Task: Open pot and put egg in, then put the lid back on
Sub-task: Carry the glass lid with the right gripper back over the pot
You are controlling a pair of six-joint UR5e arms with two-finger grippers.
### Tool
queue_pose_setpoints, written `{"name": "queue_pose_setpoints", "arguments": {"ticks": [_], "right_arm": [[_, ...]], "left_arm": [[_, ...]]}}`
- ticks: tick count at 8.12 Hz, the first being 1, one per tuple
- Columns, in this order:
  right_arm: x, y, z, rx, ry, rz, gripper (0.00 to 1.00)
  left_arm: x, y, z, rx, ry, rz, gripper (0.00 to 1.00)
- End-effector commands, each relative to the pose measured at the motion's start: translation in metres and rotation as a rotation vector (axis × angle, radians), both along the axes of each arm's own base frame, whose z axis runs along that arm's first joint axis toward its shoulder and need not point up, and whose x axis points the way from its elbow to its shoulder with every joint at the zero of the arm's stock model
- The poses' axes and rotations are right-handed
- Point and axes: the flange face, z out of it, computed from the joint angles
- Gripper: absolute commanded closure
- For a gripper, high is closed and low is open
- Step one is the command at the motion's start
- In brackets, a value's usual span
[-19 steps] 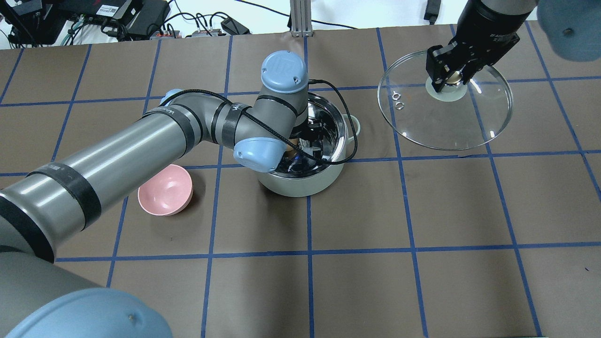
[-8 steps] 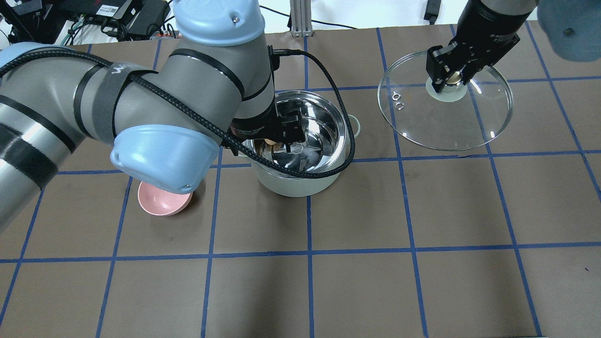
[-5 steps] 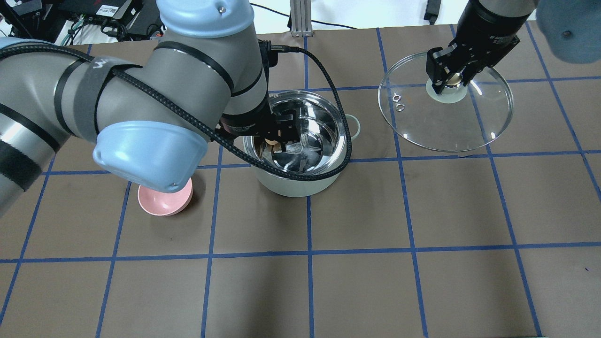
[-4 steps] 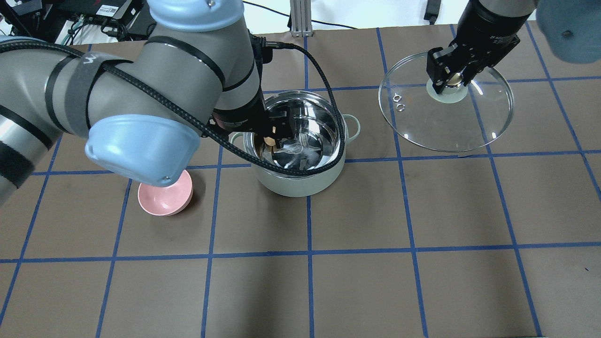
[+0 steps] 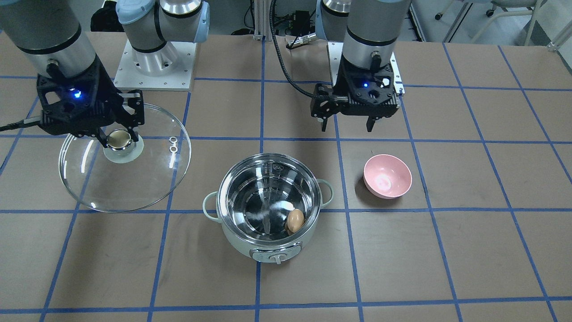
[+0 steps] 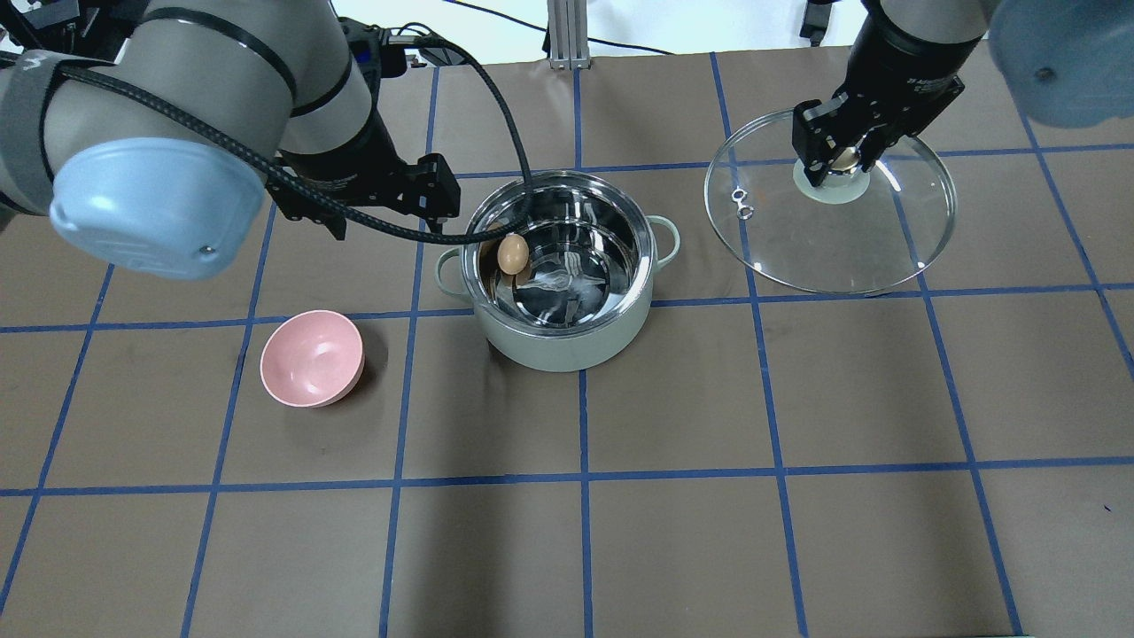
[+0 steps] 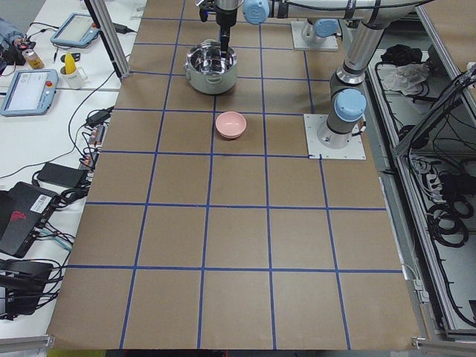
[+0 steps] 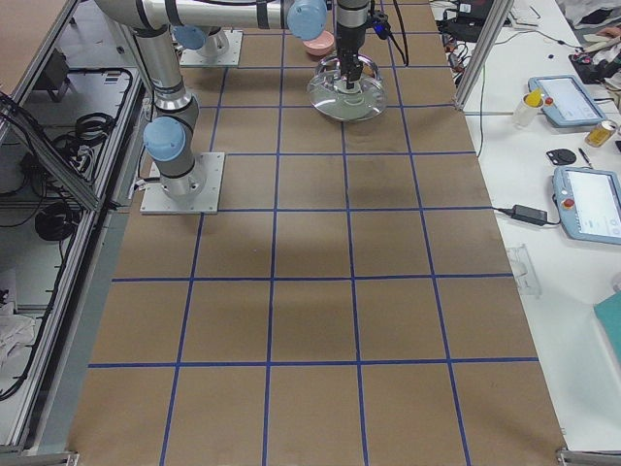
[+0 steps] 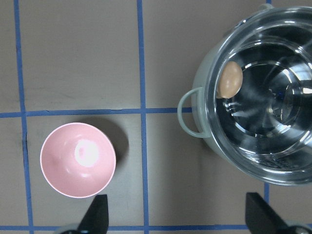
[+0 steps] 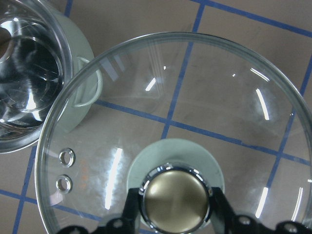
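Observation:
The pot (image 6: 567, 350) stands uncovered at mid table, its steel bowl showing. The egg (image 6: 512, 254) lies inside it against the left wall, at the right in the front view (image 5: 295, 220) and at the left in the left wrist view (image 9: 229, 79). My left gripper (image 5: 346, 126) is open and empty, raised to the left of the pot (image 9: 202, 87) and behind the pink bowl. My right gripper (image 6: 840, 161) is shut on the knob (image 10: 175, 202) of the glass lid (image 6: 842, 252). It holds the lid to the right of the pot, and the lid's edge is near the pot's right handle (image 10: 85, 90).
A small empty pink bowl (image 6: 312, 358) sits left of the pot, nearer the robot; it also shows in the left wrist view (image 9: 78, 160). A black cable from my left wrist hides a bit of the pot's back left rim in the top view. Brown table with blue grid lines all around.
My left gripper let go of the egg, rose out of the pot and moved away to the left. The egg now lies in the pot. My right gripper shifted the lid slightly left.

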Motion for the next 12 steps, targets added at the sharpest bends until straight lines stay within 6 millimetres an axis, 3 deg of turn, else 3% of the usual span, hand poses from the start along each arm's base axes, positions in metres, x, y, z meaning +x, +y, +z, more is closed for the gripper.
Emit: {"name": "queue_pose_setpoints", "arguments": {"ticks": [1,4,7,10,12], "right_arm": [[0.061,-0.001,-0.011,-0.05,0.025,0.105,1.0],[0.133,-0.008,-0.021,-0.118,0.001,0.188,1.0],[0.168,-0.014,-0.036,-0.143,-0.016,0.219,1.0],[0.207,-0.022,-0.075,-0.131,-0.074,0.269,1.0],[0.213,-0.021,-0.092,-0.097,-0.069,0.287,1.0]], "left_arm": [[0.029,-0.009,-0.004,0.009,-0.005,0.015,0.0],[0.031,-0.01,-0.002,0.017,-0.008,-0.02,0.0],[0.031,-0.005,-0.004,0.06,-0.008,-0.026,0.0],[0.028,-0.005,-0.005,0.062,0.031,-0.052,0.0],[0.028,-0.005,-0.005,0.062,0.029,-0.051,0.0]]}}
